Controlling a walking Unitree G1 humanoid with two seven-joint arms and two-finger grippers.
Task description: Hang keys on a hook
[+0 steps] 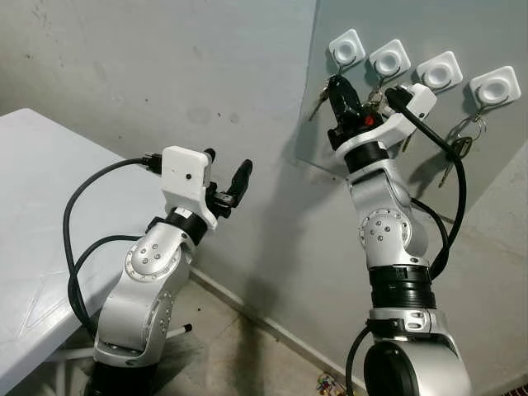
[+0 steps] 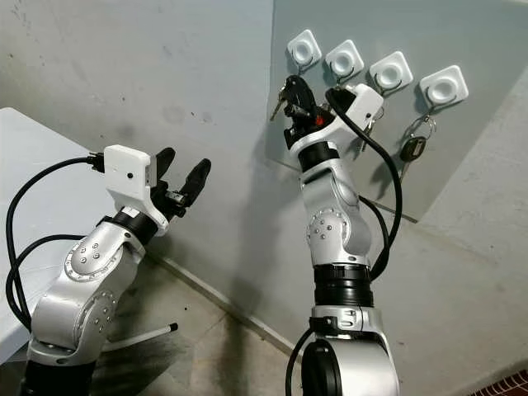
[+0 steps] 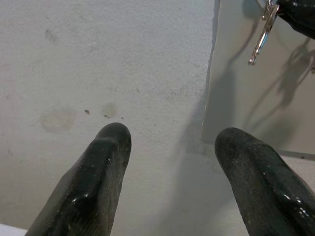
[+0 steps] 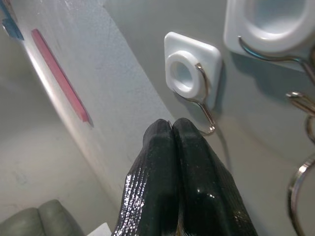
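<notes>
Grey plaster wall (image 1: 165,74) fills the background, with a grey panel (image 1: 388,33) mounted on it and a white table (image 1: 41,206) at the robot's left. Four white square hooks run in a row across the top of the panel: the first hook (image 1: 346,48) is nearest the robot's left, then the second hook (image 1: 389,58), third hook (image 1: 439,71) and fourth hook (image 1: 496,87).

A dark-headed car key on a metal ring (image 1: 459,142) hangs from the fourth hook. Another ring (image 4: 300,187) hangs below the second hook.

The right gripper (image 1: 340,95) is raised to the panel, just under the first hook. Its two black fingers are pressed together, fingertips (image 4: 171,130) close beside the hook's wire loop. It pinches a bunch of keys; one silver key (image 1: 319,102) dangles from the fingers toward the panel's edge, just below the first hook.

The left gripper (image 1: 226,176) hovers lower, near the wall, holding nothing, its two fingers (image 3: 96,172) spread wide apart.
</notes>
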